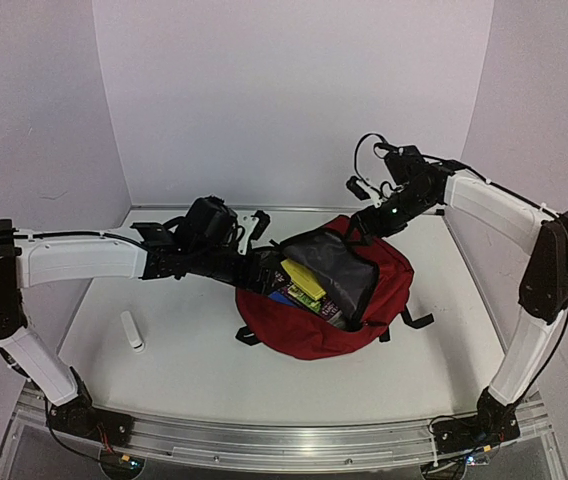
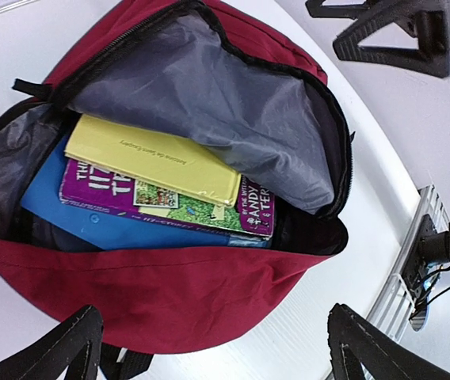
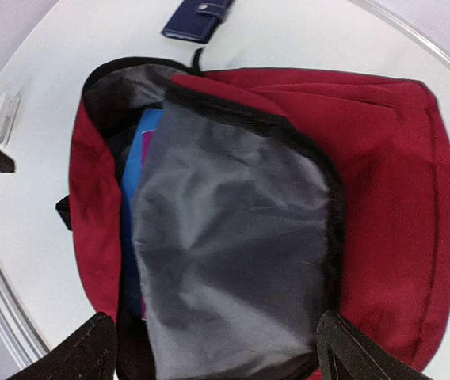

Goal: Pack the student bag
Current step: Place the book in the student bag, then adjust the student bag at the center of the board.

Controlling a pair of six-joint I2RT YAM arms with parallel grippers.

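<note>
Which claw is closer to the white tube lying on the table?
Left. The left claw hovers over the student bag's left rim, right of the white tube; the right claw is over the bag's far side.

Plain white table (image 1: 194,370), nothing fancy. The student bag (image 1: 304,335) is laid flat on it, unzipped, right under the spread jaws of the left gripper (image 2: 213,340) and right gripper (image 3: 217,352). A small white stick (image 1: 132,331) is parked well to the left of the left jaws. A navy snap pouch (image 3: 197,17) is seen just past the bag, ahead of the right jaws.
</note>
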